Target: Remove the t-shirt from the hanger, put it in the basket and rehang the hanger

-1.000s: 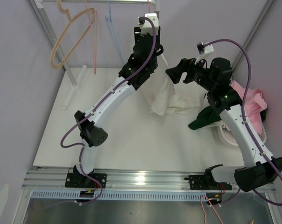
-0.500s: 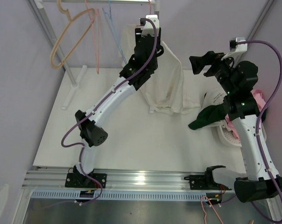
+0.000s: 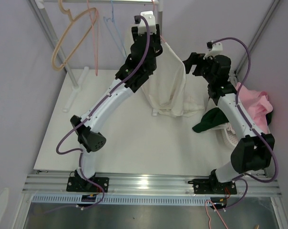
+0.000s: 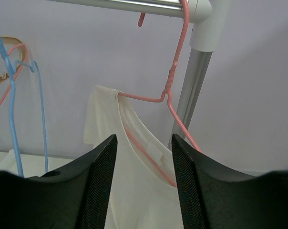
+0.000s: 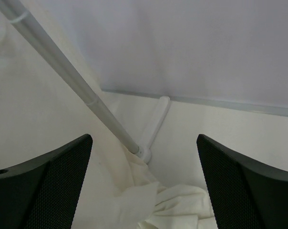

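Here, the cream t-shirt [image 3: 170,81] hangs on its pink wire hanger [image 4: 169,88], removal apparently unstarted; left gripper [image 4: 143,143] stands half-spread and right gripper [image 5: 144,139] wide apart, both empty.

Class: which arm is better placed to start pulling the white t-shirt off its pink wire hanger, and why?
Probably left. The left end effector, jaws apart, faces the collar of the white t-shirt on the pink wire hanger. The right end effector, open, faces only the grey metal pole and lower fabric.

White arms [image 3: 110,98], black joints, purple cables [image 3: 57,146]; jaws apparently mesh-textured.
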